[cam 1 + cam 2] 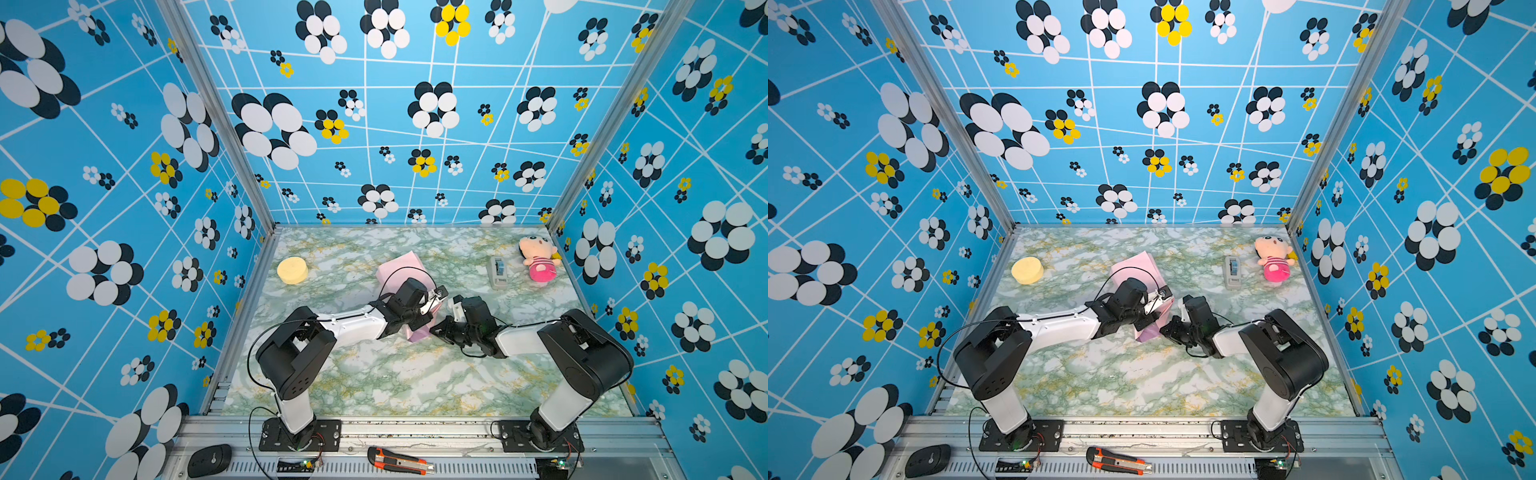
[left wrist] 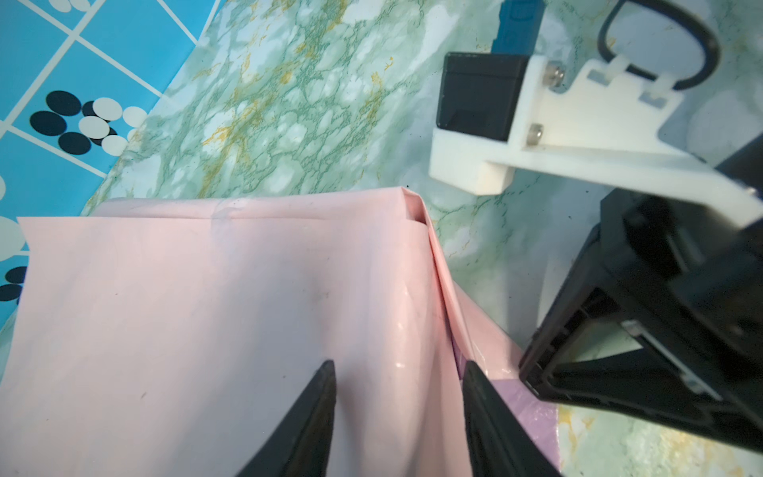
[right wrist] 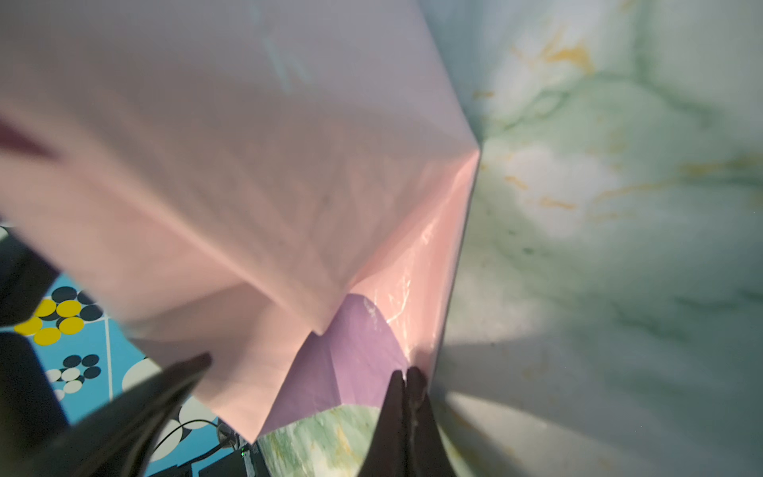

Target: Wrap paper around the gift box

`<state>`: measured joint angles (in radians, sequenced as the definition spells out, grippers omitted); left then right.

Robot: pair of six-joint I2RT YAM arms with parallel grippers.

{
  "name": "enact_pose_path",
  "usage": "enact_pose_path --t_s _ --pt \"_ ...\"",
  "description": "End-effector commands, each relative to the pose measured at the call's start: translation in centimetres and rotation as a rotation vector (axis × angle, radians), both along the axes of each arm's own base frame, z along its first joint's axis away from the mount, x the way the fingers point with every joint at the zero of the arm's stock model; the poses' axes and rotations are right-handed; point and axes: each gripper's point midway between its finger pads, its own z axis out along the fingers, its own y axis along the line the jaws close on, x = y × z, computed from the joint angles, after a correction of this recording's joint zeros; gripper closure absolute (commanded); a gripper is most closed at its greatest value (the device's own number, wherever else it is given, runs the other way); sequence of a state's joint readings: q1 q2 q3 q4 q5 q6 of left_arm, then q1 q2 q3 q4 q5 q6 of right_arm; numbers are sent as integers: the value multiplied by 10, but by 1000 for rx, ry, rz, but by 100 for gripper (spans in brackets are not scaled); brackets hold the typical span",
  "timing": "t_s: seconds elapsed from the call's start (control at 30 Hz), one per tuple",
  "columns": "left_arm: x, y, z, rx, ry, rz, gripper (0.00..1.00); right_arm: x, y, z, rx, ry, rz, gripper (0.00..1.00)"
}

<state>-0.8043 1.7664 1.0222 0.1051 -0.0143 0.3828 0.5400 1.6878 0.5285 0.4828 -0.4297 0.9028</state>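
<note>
The paper [image 1: 401, 266] [image 1: 1136, 266] lies mid-table, folded pink side out over a blocky shape. The gift box itself is hidden under it. My left gripper [image 1: 432, 301] [image 2: 398, 367] is part shut, holding the near right end of the wrapped block. One finger rests on the pink top and the other sits at the side fold. My right gripper [image 1: 438, 330] [image 3: 406, 376] is shut on the edge of a pink end flap. That flap runs taut from a corner of the block. Lilac paper [image 3: 351, 351] shows beneath the flap.
A grey tape dispenser [image 1: 498, 272] and a plush doll [image 1: 539, 257] sit at the back right. A pale yellow round block [image 1: 292, 270] sits at the back left. A box cutter [image 1: 399, 460] and a black mouse-shaped object [image 1: 209, 459] lie on the front rail. Patterned walls enclose three sides.
</note>
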Motion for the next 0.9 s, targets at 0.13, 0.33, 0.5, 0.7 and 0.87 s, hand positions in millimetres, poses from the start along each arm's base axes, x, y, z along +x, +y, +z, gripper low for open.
enact_pose_path --t_s 0.13,0.33,0.5,0.7,0.87 --pt "-12 8 -26 34 85 -4 50 -66 -36 -35 -156 220 20 100" --pt "-13 8 -25 35 81 -7 50 -31 -37 13 -94 84 2 100" --pt "-12 9 -23 32 78 -6 50 5 -36 24 -65 28 -28 100" --pt "-11 10 -22 33 74 -3 50 37 -20 24 -2 -7 -57 100" --pt "-11 9 -22 33 76 -7 50 51 -14 22 12 -23 -71 100"
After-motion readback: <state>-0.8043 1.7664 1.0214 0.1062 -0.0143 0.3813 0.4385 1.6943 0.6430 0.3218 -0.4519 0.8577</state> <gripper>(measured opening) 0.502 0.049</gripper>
